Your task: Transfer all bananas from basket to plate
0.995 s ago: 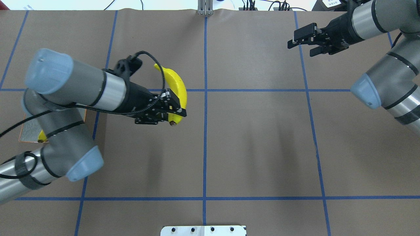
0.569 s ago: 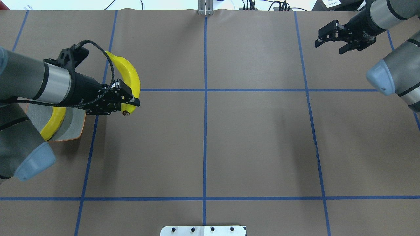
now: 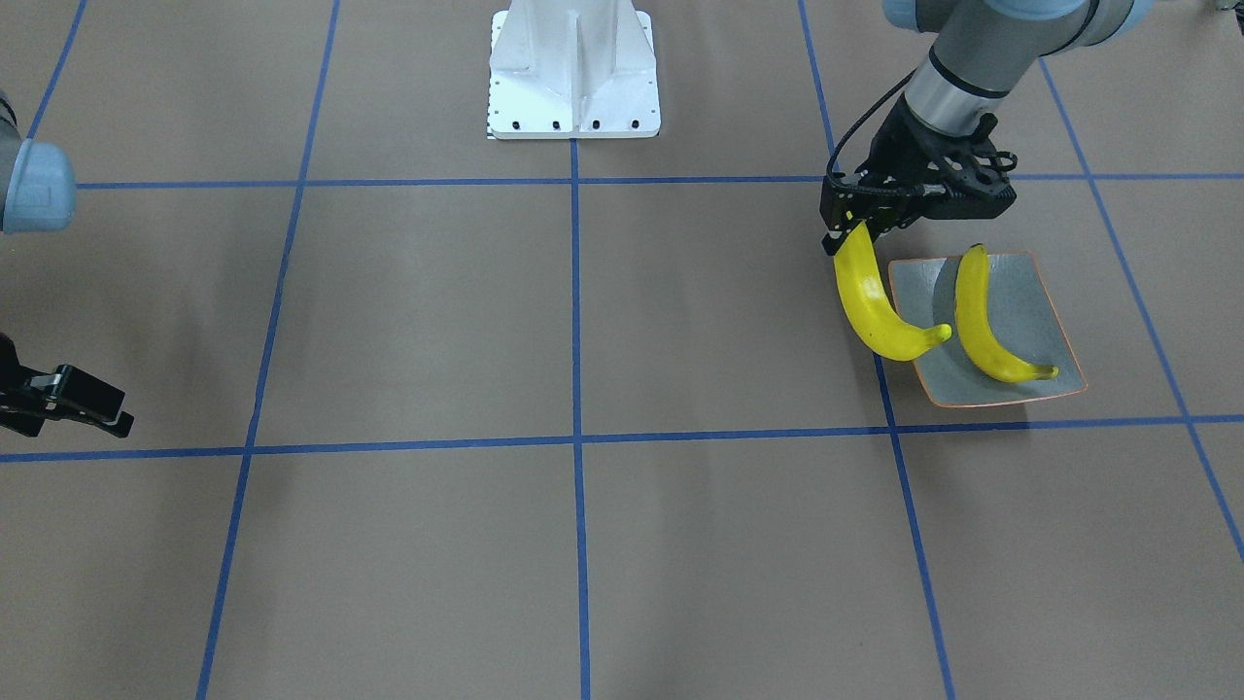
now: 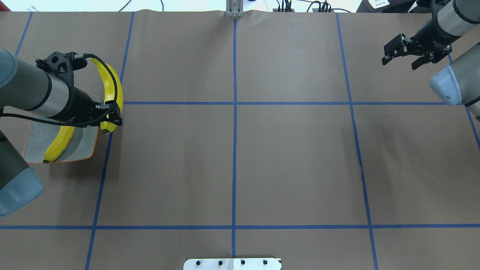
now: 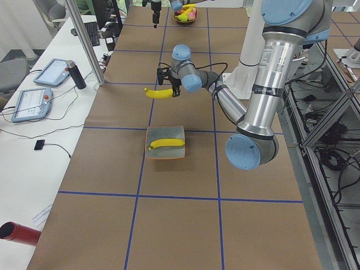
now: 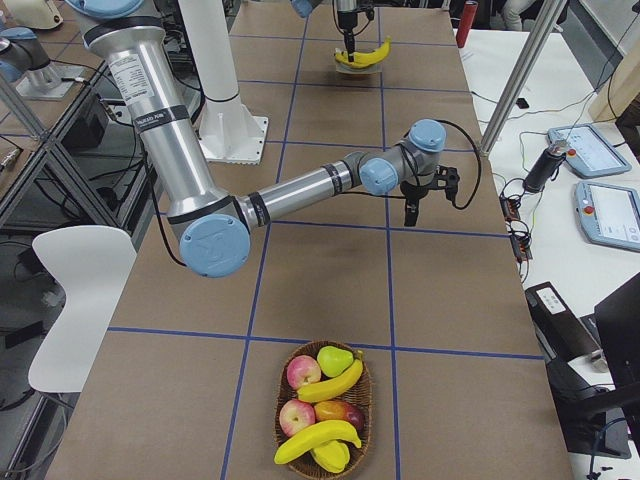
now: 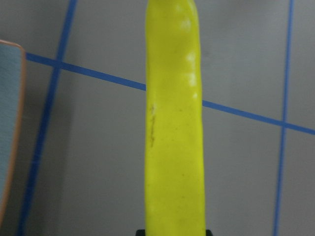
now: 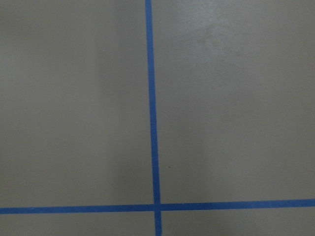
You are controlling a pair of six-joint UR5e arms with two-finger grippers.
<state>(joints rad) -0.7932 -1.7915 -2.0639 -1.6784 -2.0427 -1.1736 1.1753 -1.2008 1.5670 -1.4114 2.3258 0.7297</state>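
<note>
– Banana [image 3: 875, 311] in the left gripper [image 3: 853, 226] is worrying me a little. The jaws are pinching it near one end only.
– Yes. It is hanging in the air just beside the plate [image 3: 1030, 311], on the side toward the table's middle. The resting banana [image 3: 977, 316] is lying on the plate itself.
– The held one is not sagging, so I am judging it stiff and light.
– But the skin is shining. I am thinking it is slippery, and the long free part is working as a lever in the jaws.
– Then taking hold at the middle, across the narrow side, is looking safer to me.
– And farther away?
– The right gripper [image 4: 399, 60] is hovering empty, jaws standing apart. At the far end, the basket [image 6: 365, 410] is holding two more bananas [image 6: 330, 383] among other fruit.
</note>
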